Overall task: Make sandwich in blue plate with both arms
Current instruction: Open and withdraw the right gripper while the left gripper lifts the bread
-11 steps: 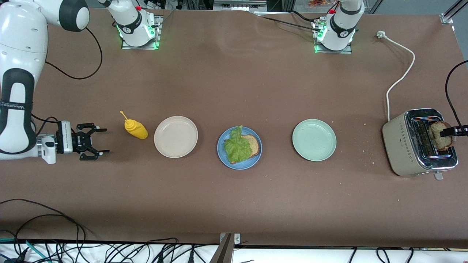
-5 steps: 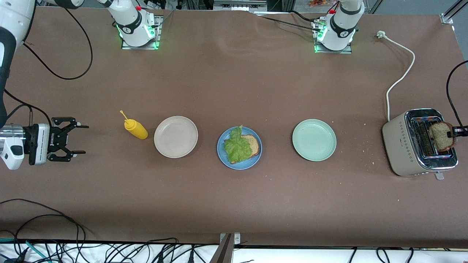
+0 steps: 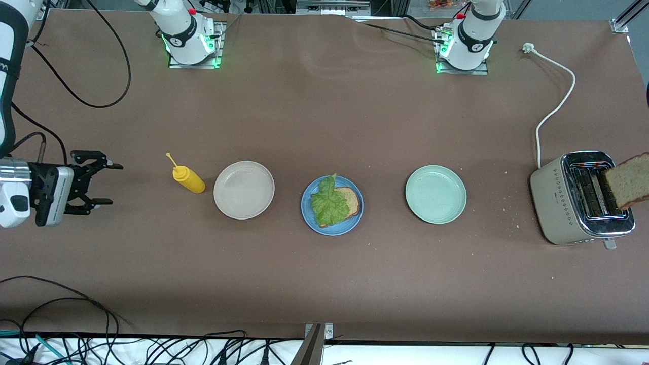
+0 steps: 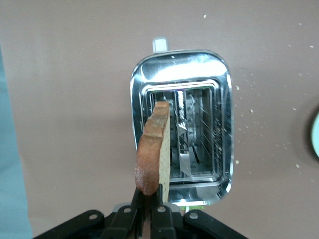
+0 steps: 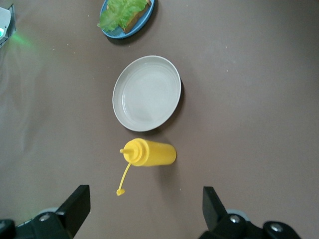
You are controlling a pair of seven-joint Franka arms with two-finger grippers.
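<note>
Lifted clear of the toaster (image 3: 583, 197) since the earlier frame, the bread slice (image 3: 628, 181) now hangs over its slots, pinched in the left gripper (image 4: 148, 201), cut off at the front view's edge; the right gripper (image 3: 96, 183) has drawn back, fingers spread, over bare table beside the mustard bottle (image 3: 187, 178); the blue plate (image 3: 308, 215) holds lettuce (image 3: 328, 204) on bread, mid-table between the cream plate (image 3: 244, 190) and mint plate (image 3: 435, 194).

Two glossy white robot arms: the right arm (image 3: 12, 45) has a black band and trailing black cables. Both round bases (image 3: 188, 38) (image 3: 469, 43) carry black collars, red buttons and green-lit rings on metal plates along the worktop's top edge. The right gripper (image 3: 99, 183) is matte black with a white-grey wrist block; the left gripper (image 4: 149, 206) is black with silver screws.
</note>
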